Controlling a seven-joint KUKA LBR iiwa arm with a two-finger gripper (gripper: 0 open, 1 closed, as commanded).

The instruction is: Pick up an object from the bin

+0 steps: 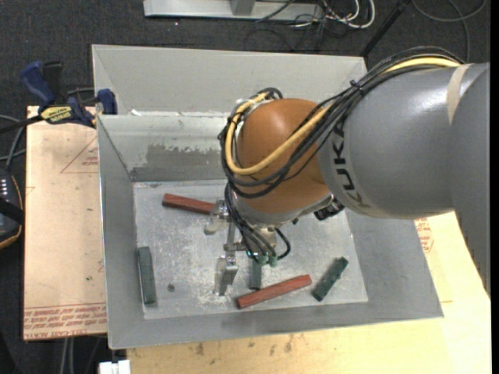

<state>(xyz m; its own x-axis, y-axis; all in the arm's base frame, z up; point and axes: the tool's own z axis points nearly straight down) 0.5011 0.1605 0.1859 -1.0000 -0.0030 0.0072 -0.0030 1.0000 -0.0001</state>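
Nothing is picked up yet: the jaws hang low in the bin (117,209), open with nothing between them, and the red stick (273,291) lies flat just beside them, so I think the grabbing and the lifting are left to do.

scuffed grey metal bin (178,241) (matt); glossy orange cover (273,140).

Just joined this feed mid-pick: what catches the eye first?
The arm's orange wrist cover, looped with cables, looms over the bin's middle, its pincer low near the floor. A red stick lies up-left of the pincer, and another red stick lies just right of it by the near wall. One dark green bar lies far left, another far right.
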